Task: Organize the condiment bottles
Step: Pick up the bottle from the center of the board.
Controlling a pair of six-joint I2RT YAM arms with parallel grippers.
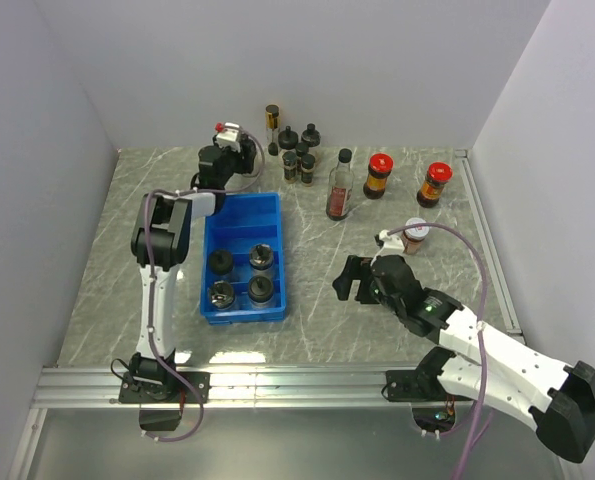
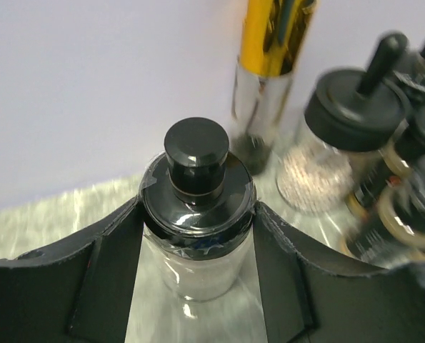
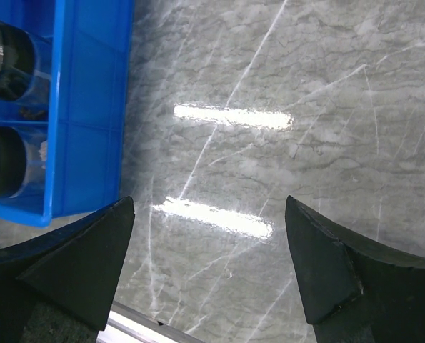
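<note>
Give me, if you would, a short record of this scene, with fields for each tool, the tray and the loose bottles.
left tool: shut on a clear glass jar with black cap, at the left end of the far group
right tool: open, holding nothing, over the grey marble table beside the tray
blue plastic compartment tray: four black-capped jars in its near half
far group: tall gold-labelled bottle, several small black-capped jars
right side: clear dark-sauce bottle, two red-capped dark bottles, pale-lidded jar
</note>
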